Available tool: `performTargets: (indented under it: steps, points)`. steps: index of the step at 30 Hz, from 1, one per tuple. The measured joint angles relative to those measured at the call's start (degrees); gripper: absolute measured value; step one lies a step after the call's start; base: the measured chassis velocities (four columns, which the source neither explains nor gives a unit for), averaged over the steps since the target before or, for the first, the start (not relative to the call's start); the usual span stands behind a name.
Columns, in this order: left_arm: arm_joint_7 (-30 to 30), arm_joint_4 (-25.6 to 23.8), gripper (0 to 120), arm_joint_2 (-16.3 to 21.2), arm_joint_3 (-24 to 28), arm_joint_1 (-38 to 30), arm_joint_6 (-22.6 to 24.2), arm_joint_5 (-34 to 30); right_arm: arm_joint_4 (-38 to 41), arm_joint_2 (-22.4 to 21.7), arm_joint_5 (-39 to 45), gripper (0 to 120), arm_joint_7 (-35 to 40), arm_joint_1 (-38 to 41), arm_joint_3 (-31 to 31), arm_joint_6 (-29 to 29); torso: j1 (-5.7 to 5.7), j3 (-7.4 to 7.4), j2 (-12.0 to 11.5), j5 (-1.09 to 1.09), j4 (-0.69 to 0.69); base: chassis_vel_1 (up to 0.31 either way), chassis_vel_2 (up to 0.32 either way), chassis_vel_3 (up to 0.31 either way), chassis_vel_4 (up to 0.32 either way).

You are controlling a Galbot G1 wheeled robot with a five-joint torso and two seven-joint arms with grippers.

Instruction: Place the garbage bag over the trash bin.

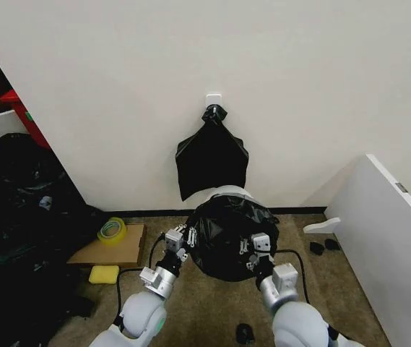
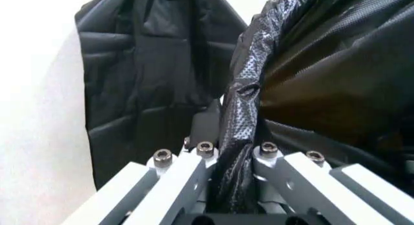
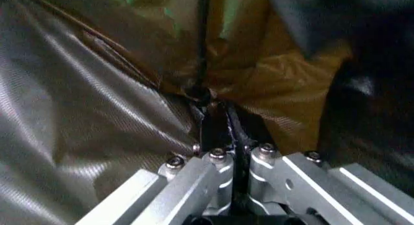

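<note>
By the wall (image 1: 321, 87), two hands (left (image 1: 184, 238), right (image 1: 254, 247)) pinch one garbage bag (image 1: 227, 231).

Two garbage bags (image 1: 228, 235), one trash bin (image 1: 228, 191), two claws (image 1: 178, 242)

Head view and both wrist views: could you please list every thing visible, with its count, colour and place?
garbage bag: one, black, stretched over the bin, gripped on both sides
trash bin: one, off-white, rim peeking behind the bag, by the wall
hanging bag: one, black, on a wall hook
tape roll: one, yellow-green, on cardboard
sponge: one, yellow, on the floor
left gripper: fingers shut on the bag
right gripper: fingers shut on the bag
</note>
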Motion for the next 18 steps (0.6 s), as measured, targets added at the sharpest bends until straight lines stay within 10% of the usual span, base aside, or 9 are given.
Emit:
performTargets:
  steps: [18]
  points:
    - [2.47, 1.64, 1, 0.46, -1.4, 1.41, -2.43, 3.77, -12.14, 3.52, -6.94, 0, -8.0, 8.92, -0.01, 10.72, 0.0, 0.0, 0.0, 0.0, 0.0, 0.0, 0.0, 0.0, 0.0]
